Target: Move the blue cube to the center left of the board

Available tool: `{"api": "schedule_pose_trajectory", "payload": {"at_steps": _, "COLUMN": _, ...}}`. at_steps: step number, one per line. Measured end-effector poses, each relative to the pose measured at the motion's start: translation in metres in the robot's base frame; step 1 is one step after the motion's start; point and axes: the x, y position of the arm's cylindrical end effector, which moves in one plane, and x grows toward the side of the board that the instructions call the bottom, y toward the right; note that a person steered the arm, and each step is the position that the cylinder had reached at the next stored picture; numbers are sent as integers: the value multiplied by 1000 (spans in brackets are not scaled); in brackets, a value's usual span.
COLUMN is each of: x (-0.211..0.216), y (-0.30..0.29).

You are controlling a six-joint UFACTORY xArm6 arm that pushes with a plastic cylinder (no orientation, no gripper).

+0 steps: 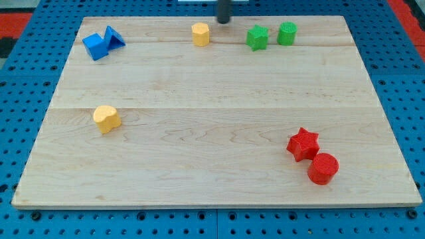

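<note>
The blue cube (95,46) sits at the board's top left corner, touching a blue triangular block (114,37) on its right. My tip (224,20) is at the view's top edge, near the board's top middle, just right of a yellow hexagonal block (200,34) and far right of the blue cube.
A green star (257,38) and a green cylinder (287,33) sit to the right of my tip and slightly below it. A yellow heart-like block (106,119) lies at centre left. A red star (303,145) and a red cylinder (323,168) sit at the bottom right. The wooden board (212,99) rests on a blue pegboard.
</note>
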Motion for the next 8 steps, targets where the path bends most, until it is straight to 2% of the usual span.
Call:
{"api": "schedule_pose_trajectory", "payload": {"at_steps": 3, "x": 1, "y": -243}}
{"api": "schedule_pose_trajectory", "payload": {"at_steps": 4, "x": 55, "y": -275}}
{"api": "schedule_pose_trajectory", "payload": {"at_steps": 5, "x": 82, "y": -262}}
{"api": "schedule_pose_trajectory", "payload": {"at_steps": 6, "x": 82, "y": -235}}
{"api": "schedule_pose_trajectory", "payload": {"at_steps": 8, "x": 118, "y": -187}}
